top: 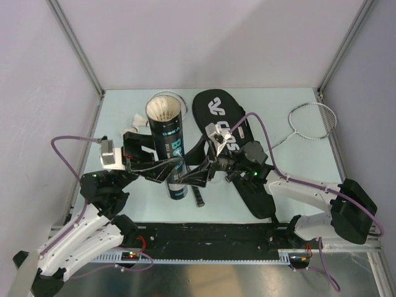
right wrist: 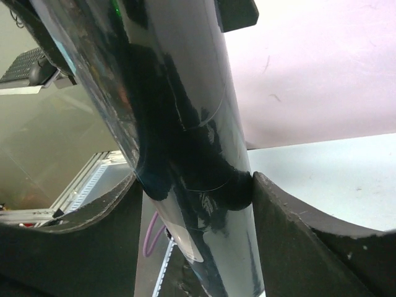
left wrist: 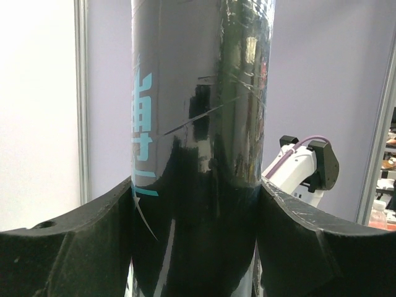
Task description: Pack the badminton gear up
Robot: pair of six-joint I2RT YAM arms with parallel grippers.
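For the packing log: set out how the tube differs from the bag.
The tube is a cylinder with teal lettering; the bag is flat, racquet-shaped, white-lettered. The left pincer and right pincer clamp the tube upright; the bag lies ungripped. Both are black.

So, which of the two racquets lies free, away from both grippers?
The racquet at the far right, beside the bag. The other racquet shows mainly its handle, close by the held tube.
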